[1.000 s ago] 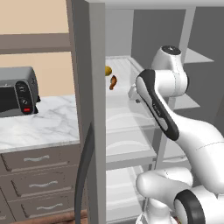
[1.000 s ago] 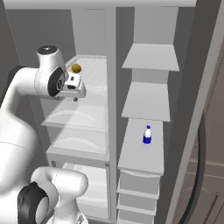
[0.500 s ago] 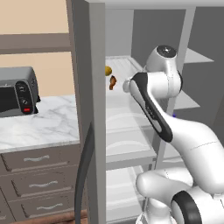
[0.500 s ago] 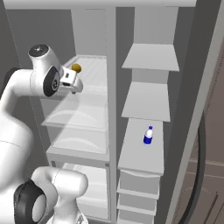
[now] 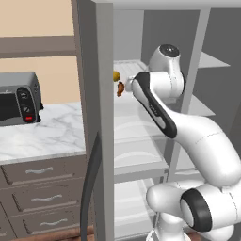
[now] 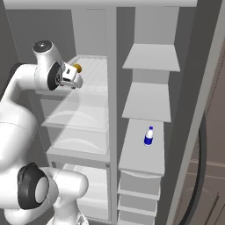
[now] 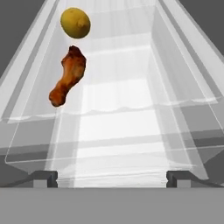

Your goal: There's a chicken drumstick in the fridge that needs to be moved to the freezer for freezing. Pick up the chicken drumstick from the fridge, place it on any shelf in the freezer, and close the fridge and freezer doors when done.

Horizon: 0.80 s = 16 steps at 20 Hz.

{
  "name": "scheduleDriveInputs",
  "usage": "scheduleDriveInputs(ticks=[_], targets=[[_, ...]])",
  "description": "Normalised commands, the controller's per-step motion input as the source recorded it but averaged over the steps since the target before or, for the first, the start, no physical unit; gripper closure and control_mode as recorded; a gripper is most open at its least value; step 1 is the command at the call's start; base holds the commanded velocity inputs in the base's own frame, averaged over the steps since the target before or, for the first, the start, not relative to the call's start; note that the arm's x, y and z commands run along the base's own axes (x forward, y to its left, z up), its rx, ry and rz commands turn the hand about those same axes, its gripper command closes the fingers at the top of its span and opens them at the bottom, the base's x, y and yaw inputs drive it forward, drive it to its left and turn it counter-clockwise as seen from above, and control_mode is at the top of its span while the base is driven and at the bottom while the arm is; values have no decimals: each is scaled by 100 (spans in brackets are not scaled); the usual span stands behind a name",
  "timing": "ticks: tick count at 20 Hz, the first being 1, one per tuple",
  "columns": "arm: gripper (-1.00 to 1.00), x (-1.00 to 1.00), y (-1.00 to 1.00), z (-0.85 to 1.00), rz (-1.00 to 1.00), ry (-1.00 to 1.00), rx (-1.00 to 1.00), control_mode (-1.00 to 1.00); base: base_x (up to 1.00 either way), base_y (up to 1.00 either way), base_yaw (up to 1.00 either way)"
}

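Left base view has the arm reaching into the fridge toward the drumstick on a glass shelf, right base view shows the freezer open, hand view shows the claw wide open, empty, drumstick ahead beside a yellow ball.

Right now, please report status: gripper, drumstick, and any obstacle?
Gripper open, empty, at the fridge top shelf. Chicken drumstick lies ahead, off to one side, untouched. Yellow fruit just beyond it, apart.
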Motion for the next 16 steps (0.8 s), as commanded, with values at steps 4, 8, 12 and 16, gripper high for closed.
scheduleDriveInputs(ticks=[4, 8, 12, 16], targets=[[-100, 39, 6, 0, 0, 0, 1, -100, 0, 0, 0], [-100, 40, 0, 0, 0, 2, 0, -100, 0, 0, 0], [-100, 22, 16, 0, 0, 2, 0, -100, 0, 0, 0], [-100, 25, 14, -6, 0, 0, 0, -100, 0, 0, 0]])
